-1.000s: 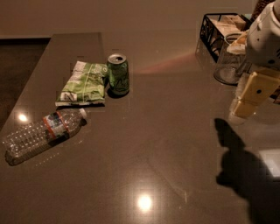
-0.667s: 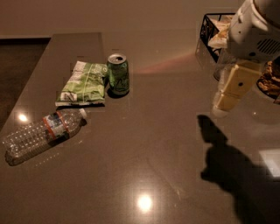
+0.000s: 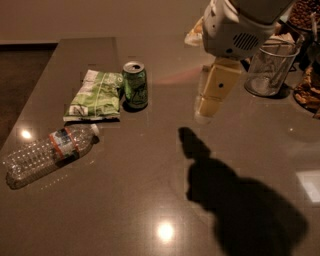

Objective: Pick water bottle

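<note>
water bottle [image 3: 50,152] lies on its side near the bench's left edge, toward the near-left corner. Long axis runs diagonal: white cap points far-right toward the chip bag [image 3: 95,95], base toward the near-left corner. Green soda can [image 3: 135,85] stands upright just right of the bag, top facing up. Clear glass [image 3: 267,70] stands near the far-right corner; beside it a bowl [image 3: 302,15] holds brown snacks. gripper [image 3: 206,107] hangs above mid-bench, well apart from the bottle; it's fully open.

Clear, ribbed plastic water bottle [image 3: 47,151], white cap, red-white-blue label band. Capped, lying on its side by the left edge, cap end pointing inward. The gripper [image 3: 206,105] hangs well apart, toward the far-right corner.
</note>
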{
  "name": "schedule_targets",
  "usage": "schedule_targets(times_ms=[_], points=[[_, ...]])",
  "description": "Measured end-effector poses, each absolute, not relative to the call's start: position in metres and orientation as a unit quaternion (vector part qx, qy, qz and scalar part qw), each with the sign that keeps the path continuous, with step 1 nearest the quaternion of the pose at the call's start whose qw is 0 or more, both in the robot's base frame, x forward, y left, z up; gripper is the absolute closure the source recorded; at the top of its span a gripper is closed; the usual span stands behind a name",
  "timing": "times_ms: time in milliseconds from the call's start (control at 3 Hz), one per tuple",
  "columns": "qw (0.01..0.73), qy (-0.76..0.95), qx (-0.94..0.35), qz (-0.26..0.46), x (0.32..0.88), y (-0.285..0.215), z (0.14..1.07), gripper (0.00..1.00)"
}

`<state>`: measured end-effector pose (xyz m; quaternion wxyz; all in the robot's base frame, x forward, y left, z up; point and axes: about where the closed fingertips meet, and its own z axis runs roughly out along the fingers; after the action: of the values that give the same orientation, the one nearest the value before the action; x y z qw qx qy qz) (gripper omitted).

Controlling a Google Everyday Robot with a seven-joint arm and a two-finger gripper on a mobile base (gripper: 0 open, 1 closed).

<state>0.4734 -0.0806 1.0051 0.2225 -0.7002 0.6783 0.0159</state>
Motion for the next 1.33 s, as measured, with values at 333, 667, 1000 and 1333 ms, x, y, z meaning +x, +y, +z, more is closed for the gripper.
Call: schedule_targets(times_ms=[333,667,1000,1333], points=[[0.221,0.642,-0.734,0.015,0.469,-0.033,1.002,0.00],[0.214,0.603,-0.768,0.010,0.461,0.019,0.995,0.00],[0.195,0.568,-0.800,0.001,0.455,0.067,0.981,0.00],[0.162,0.532,-0.831,-0.002,0.448,0.113,0.958,0.00]])
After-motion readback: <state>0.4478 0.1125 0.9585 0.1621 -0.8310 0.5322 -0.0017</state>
